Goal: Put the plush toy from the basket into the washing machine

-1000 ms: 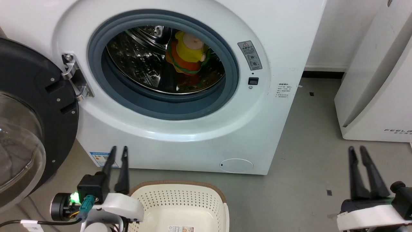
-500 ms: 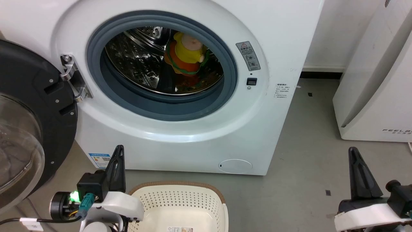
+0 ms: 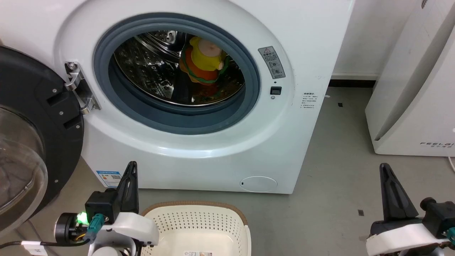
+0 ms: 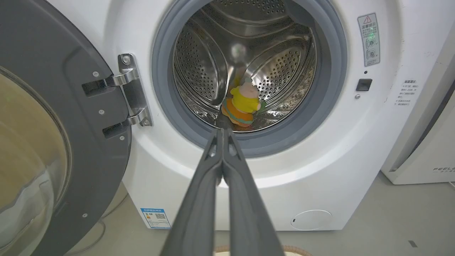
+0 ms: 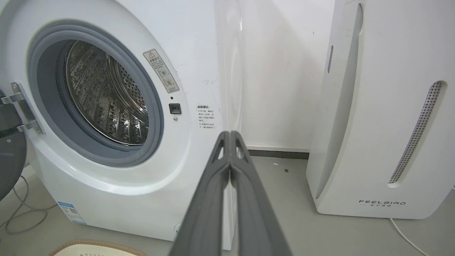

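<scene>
While the plush toy [image 3: 204, 60] lay inside the washing machine's [image 3: 220, 156] steel drum [image 3: 149, 71], far beyond the near basket [image 3: 199, 220], both grippers had just changed. The left gripper [image 3: 132, 166] and right gripper [image 3: 384, 169], parted a second earlier, now had their fingers pressed together on nothing. The placement looked complete, and the door [image 3: 42, 106] stood open at the left.

Left gripper [image 3: 132, 166]: lower left of head view, both dark fingers pressed together, tips pointing up. Right gripper [image 3: 383, 167]: lower right, fingers likewise pressed together, upright. Left forearm [image 3: 137, 224] and right forearm [image 3: 401, 240]: white, low in frame. Green light [image 3: 82, 217] lit at left wrist.
</scene>
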Controlling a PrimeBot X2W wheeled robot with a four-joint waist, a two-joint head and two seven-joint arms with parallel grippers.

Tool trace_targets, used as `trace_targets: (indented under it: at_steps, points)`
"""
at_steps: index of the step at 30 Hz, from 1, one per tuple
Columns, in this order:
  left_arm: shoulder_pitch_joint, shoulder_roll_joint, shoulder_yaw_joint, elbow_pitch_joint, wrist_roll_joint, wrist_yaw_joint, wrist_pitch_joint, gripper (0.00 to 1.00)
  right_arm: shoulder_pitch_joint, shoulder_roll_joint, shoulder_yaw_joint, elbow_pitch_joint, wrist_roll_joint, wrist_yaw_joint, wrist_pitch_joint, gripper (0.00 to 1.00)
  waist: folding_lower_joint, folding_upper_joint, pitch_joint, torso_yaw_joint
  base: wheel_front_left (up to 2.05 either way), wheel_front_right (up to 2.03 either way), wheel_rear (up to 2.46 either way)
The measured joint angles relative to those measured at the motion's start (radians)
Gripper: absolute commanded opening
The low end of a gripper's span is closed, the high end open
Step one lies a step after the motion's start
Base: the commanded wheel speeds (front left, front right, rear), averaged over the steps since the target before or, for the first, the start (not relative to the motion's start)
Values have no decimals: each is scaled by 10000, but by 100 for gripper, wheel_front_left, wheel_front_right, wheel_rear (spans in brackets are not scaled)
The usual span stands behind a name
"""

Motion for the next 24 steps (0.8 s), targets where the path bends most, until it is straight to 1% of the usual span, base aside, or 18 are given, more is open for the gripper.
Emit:
trace_targets:
  at_steps: [24]
  points:
    - [245, -42, -6, -454, 75, 12, 497, 0, 0, 0, 209, -35, -174, 0, 500, 0, 1, 0, -61, -126, 0, 0, 0]
